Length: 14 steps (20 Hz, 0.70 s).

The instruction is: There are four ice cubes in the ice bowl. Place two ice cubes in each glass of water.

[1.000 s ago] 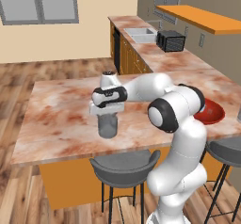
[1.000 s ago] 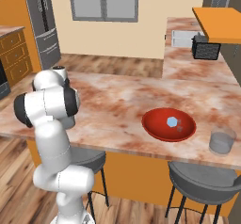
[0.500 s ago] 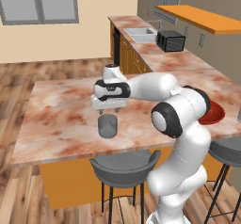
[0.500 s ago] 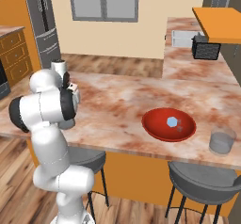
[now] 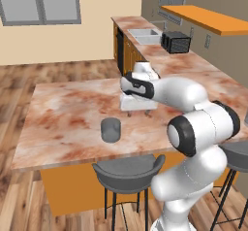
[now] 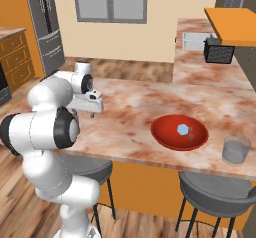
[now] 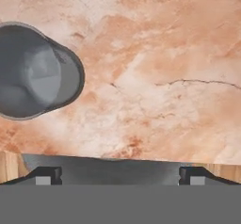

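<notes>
Hand [image 5: 138, 112]: jaws spread wide, empty, above the marble surface [image 5: 68, 113] just beside one glass of water [image 5: 110, 129], leaving it and moving toward the ice bowl. Glass of water, near: upright at the surface's front edge, seen from above in the hand view [image 7: 35, 71]; contents unclear. Second glass of water [image 6: 235, 149]: upright, well apart, beside the ice bowl [image 6: 172, 138]. Ice bowl: holds one clear ice cube [image 6: 182, 129], awaiting pickup.
</notes>
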### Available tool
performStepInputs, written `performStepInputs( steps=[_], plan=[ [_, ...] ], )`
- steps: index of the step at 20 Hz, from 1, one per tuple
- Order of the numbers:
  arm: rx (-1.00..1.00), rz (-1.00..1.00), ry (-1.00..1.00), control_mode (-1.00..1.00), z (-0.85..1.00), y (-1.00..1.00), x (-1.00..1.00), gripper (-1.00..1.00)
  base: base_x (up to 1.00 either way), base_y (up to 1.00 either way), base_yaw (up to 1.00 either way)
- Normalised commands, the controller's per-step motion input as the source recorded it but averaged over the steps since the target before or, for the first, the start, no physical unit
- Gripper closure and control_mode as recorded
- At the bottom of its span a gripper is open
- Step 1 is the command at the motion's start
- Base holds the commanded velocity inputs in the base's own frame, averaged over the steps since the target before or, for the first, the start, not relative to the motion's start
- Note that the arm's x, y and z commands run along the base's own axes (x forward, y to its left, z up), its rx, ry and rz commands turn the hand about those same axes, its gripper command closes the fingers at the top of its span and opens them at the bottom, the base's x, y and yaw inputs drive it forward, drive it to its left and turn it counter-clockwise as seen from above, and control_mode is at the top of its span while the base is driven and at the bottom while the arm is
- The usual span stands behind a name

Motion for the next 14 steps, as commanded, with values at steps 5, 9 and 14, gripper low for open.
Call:
performStepInputs(
  steps=[5, 9, 14],
  plan=[
    [0.0, -0.26, 0.28, -1.0, 0.22, -1.0, 0.03, -1.0, 0.0, 0.0, 0.0],
    [-0.08, -0.37, 0.2, -1.0, 0.08, -0.98, 0.01, -1.0, 0.0, 0.0, 0.0],
    [-0.13, -0.41, 0.1, -1.0, 0.0, -0.98, 0.0, -1.0, 0.0, 0.0, 0.0]
  ],
)
